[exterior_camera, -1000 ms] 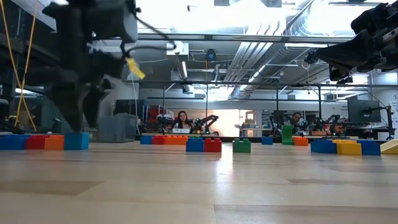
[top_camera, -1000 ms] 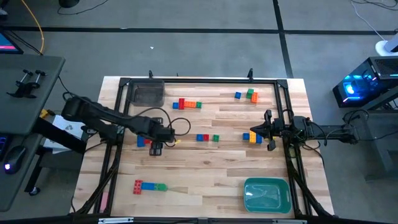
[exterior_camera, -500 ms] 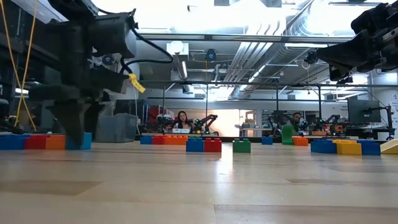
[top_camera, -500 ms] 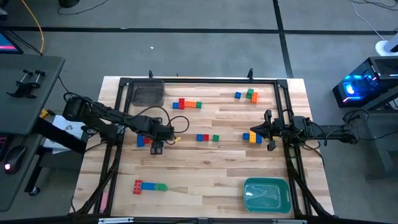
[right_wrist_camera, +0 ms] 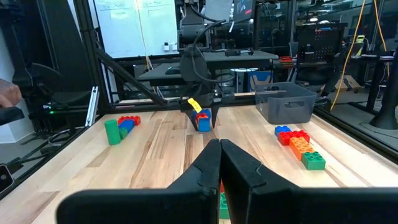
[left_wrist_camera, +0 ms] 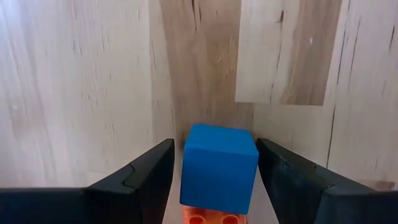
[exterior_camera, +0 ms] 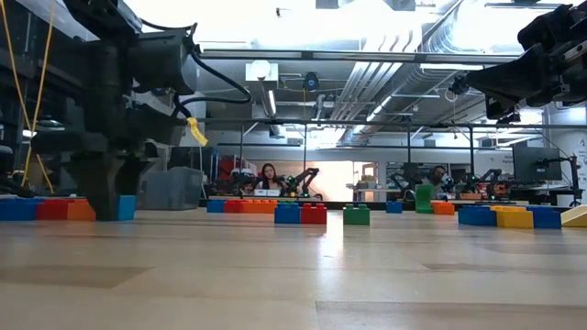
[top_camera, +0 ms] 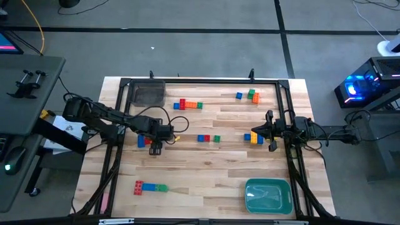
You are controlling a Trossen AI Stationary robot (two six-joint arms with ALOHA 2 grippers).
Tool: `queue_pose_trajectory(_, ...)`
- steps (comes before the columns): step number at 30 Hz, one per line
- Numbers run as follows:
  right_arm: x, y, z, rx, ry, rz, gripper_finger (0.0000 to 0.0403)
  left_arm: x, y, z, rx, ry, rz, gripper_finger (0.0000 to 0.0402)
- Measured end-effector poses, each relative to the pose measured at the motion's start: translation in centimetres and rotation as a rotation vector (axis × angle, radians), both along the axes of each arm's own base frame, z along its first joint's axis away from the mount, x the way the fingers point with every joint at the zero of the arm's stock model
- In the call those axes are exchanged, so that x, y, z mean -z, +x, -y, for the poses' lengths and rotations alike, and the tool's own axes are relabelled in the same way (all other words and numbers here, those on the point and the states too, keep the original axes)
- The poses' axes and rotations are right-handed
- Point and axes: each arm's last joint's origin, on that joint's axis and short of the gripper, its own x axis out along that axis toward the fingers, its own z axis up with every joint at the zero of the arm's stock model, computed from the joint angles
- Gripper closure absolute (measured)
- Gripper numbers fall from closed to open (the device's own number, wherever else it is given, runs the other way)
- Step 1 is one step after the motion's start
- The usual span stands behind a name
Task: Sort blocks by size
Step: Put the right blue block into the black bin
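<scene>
high: straight down, whole table (top_camera: 206, 162) | low: tabletop level | wrists: forward (left very close)

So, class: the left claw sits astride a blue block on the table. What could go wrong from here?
1. The blue block sits joined to an orange block; closing the left claw may lift both.
2. The gaps either side look slight, so an off-centre closing finger could nudge the block askew.

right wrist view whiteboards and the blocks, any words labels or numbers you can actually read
None can be read.
whiteboards: dark marks, too small and blurred to read.
blocks: plain studded tops, no lettering visible.
grey bin: no label visible.
</scene>
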Motion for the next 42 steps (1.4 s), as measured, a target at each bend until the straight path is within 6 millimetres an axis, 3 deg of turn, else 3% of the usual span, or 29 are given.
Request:
queue_pose_trajectory(5, 0.0, 0.0, 0.0, 0.0, 0.0, 0.0, 0.04, 0.0, 0.1, 0.0, 0.012, -0.001, 0.014, 0.02)
queue_pose_trajectory(10, 0.0, 0.0, 0.0, 0.0, 0.0, 0.001, 0.04, -0.2, 0.2, 0.1, 0.027, -0.01, 0.002, 0.0296)
queue_pose_trajectory(12, 0.0, 0.0, 0.0, 0.0, 0.0, 0.0, 0.04, -0.6, 0.5, 0.1, 0.023, -0.017, -0.008, 0.0309)
queue_pose_trajectory(15, 0.0, 0.0, 0.0, 0.0, 0.0, 0.0, 0.04, -2.6, 1.5, 0.0, 0.007, -0.027, 0.048, 0.0309)
queue_pose_trajectory(19, 0.0, 0.0, 0.0, 0.0, 0.0, 0.001, 0.04, -7.1, 2.8, -1.0, -0.009, 0.022, 0.206, 0.0309)
queue_pose_trajectory(22, 0.0, 0.0, 0.0, 0.0, 0.0, 0.001, 0.04, -11.1, 2.7, -3.4, -0.069, 0.236, 0.338, 0.0309)
queue_pose_trajectory(24, 0.0, 0.0, 0.0, 0.0, 0.0, 0.0, 0.04, -12.6, 1.8, -5.9, -0.143, 0.352, 0.352, 0.0309)
queue_pose_trajectory(29, 0.0, 0.0, 0.0, 0.0, 0.0, 0.001, 0.04, -13.0, -2.2, -13.3, -0.418, 0.376, 0.26, 0.0309)
queue_pose_trajectory(32, 0.0, 0.0, 0.0, 0.0, 0.0, 0.001, 0.04, -12.5, -4.4, -16.4, -0.577, 0.292, 0.248, 0.0307)
queue_pose_trajectory(36, 0.0, 0.0, 0.0, 0.001, 0.0, 0.0, 0.04, -12.3, -6.0, -18.2, -0.67, 0.201, 0.283, 0.0262)
queue_pose_trajectory(42, 0.0, 0.0, 0.0, 0.0, 0.0, 0.0, 0.04, -12.3, -6.6, -18.6, -0.698, 0.201, 0.28, 0.0199)
